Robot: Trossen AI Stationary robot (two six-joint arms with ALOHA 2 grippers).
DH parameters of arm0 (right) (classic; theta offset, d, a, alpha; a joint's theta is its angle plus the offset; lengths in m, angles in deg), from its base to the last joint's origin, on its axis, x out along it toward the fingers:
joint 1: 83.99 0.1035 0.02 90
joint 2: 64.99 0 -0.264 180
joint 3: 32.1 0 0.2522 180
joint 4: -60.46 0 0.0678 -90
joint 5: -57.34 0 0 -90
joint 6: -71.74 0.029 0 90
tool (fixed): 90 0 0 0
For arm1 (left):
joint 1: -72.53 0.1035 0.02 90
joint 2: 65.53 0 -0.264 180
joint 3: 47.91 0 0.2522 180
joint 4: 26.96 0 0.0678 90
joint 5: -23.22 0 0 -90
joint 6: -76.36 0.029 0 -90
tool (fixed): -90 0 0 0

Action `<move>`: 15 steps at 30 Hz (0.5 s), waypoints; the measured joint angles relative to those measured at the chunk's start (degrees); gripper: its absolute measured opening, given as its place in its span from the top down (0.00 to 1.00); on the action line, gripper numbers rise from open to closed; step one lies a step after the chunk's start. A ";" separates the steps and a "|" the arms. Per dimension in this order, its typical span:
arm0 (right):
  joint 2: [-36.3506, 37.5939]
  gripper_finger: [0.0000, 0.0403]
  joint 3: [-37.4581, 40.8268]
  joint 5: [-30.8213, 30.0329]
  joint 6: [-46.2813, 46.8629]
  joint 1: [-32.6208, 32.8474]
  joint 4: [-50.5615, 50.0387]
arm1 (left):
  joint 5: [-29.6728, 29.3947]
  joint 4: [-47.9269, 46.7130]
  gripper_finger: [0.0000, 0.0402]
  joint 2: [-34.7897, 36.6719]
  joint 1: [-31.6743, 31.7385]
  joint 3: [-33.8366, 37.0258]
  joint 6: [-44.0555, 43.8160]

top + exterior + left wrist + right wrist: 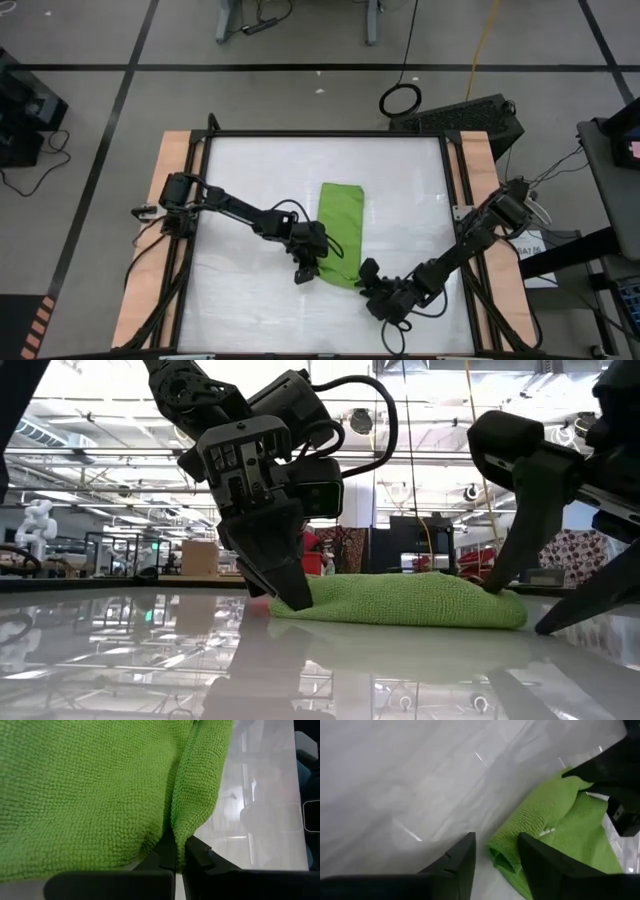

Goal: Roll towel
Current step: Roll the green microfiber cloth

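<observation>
The lime-green towel [341, 232] lies on the white table as a folded strip running from far to near, its underside flat on the table. My left gripper [308, 266] is at its near left corner, shut on the cloth; it also shows in the low view [290, 592]. My right gripper [371, 279] is open at the near right corner. In the right wrist view [496, 851] the towel's curled corner [506, 851] shows between its two fingers. In the low view one right finger [505, 565] stands at the towel's end. My left gripper pinches a raised fold of the towel's edge [176, 827] between its two fingers, at the near left corner. The fingers come from above, slanting down. The rest of the towel lies slack on the table. My right gripper: one fingertip [497, 586] stands against the towel's near right end, but I cannot tell whether it touches the cloth.
The white table top [250, 170] has a dark frame and wooden side strips [170, 160]. Bare table surface shows left, right and far of the towel. Cables and a black box [470, 115] lie on the floor beyond the far edge.
</observation>
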 joint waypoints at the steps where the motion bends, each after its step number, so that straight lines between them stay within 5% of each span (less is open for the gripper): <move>1: -0.01 0.67 0.01 -0.36 0.27 -0.18 -0.08 | 0.18 0.02 0.98 0.00 0.00 0.01 0.01; 15: 0.17 0.76 0.20 0.16 5.02 -4.18 -0.89 | 2.37 0.02 0.98 0.00 -0.09 0.04 0.05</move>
